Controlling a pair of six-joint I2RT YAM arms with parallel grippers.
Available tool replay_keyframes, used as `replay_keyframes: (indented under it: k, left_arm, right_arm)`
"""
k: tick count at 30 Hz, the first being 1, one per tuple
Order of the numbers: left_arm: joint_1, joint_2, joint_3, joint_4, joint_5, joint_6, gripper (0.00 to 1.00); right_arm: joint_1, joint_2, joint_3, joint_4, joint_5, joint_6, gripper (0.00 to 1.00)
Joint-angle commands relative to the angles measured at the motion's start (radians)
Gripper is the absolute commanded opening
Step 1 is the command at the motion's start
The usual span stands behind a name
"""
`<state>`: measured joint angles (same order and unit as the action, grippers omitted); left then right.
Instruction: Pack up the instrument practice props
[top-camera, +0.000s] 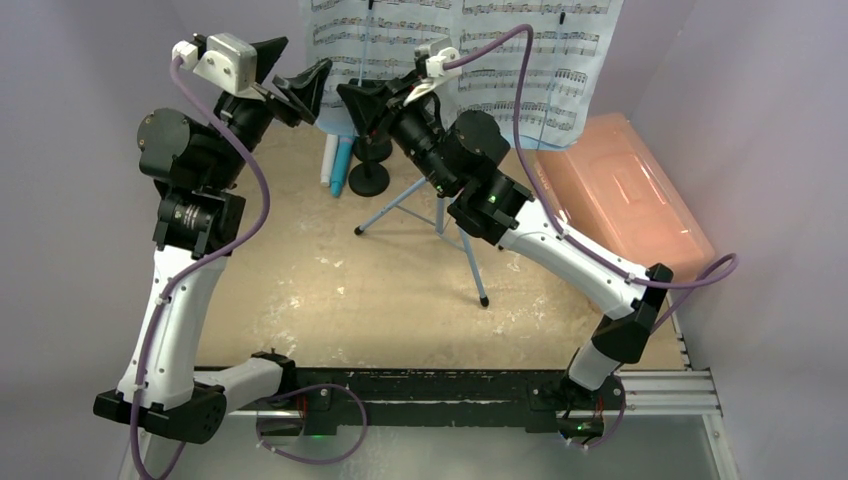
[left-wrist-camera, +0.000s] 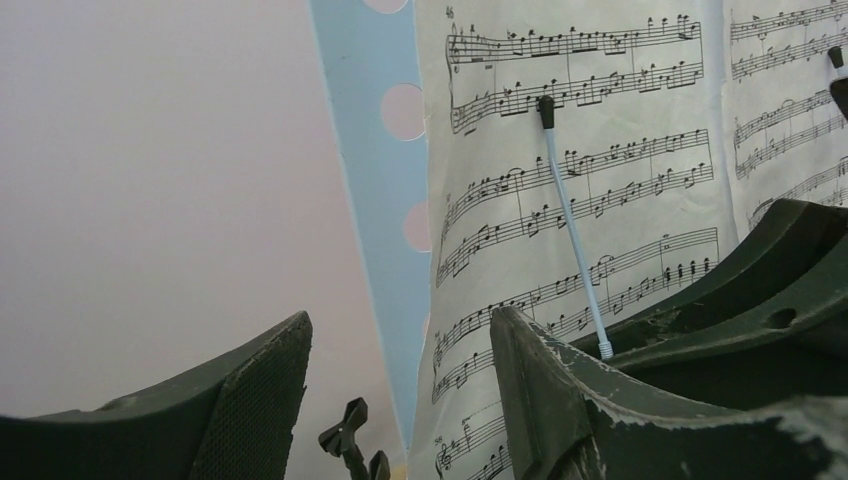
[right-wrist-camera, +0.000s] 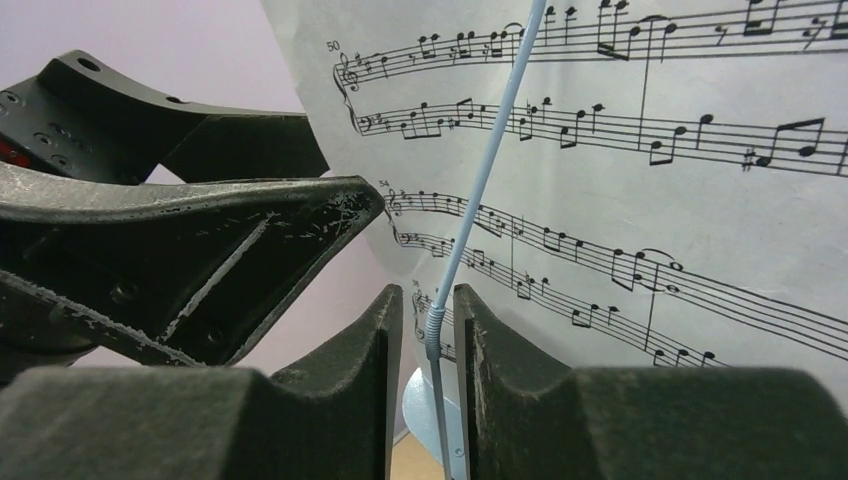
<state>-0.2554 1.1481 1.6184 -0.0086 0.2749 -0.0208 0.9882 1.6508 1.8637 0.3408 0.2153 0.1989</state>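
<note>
Pincer on the left arm (left-wrist-camera: 400, 335), spread wide, faces the left edge of the light-blue perforated music rack (left-wrist-camera: 375, 200), which stands upright at the far side of the counter (top-camera: 330, 290) and carries printed sheet-music pages (left-wrist-camera: 620, 210). Below it, white and blue toy microphones (top-camera: 335, 165) and black round-based mic holders (top-camera: 368, 180) crowd the tripod legs (top-camera: 440, 215). The right pincer (right-wrist-camera: 428, 300) stands narrow around a thin pale-blue wire page clip (right-wrist-camera: 485, 180) that runs steeply upward, with a gap on either side. A pink translucent plastic box (top-camera: 620, 195) lies well to the right.
</note>
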Motion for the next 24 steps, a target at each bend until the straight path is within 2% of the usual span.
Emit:
replay_keyframes:
  k: [1, 6, 11, 17, 20, 22, 24]
  left_arm:
    - [0.005, -0.004, -0.013, 0.085, 0.049, 0.004, 0.63]
    - [0.003, 0.003, -0.026, 0.108, 0.057, -0.010, 0.59]
    - [0.004, 0.015, -0.029, 0.118, 0.069, -0.023, 0.47]
    - [0.003, 0.008, -0.029, 0.124, 0.090, -0.027, 0.21]
    - [0.003, -0.001, -0.031, 0.119, 0.081, -0.017, 0.07]
    - [0.003, -0.006, -0.033, 0.114, 0.064, -0.007, 0.00]
    - [0.003, -0.012, -0.035, 0.108, 0.040, 0.004, 0.00]
  right_arm:
    - [0.001, -0.005, 0.049, 0.038, 0.041, 0.001, 0.26]
    - [0.000, -0.003, 0.047, 0.041, 0.042, 0.001, 0.22]
    - [0.000, -0.003, 0.045, 0.038, 0.042, -0.001, 0.19]
    - [-0.002, -0.005, 0.041, 0.041, 0.041, -0.001, 0.12]
    - [-0.002, -0.005, 0.040, 0.041, 0.038, -0.001, 0.05]
    - [-0.003, -0.005, 0.041, 0.040, 0.036, -0.005, 0.00]
    - [-0.003, -0.004, 0.040, 0.040, 0.036, -0.005, 0.00]
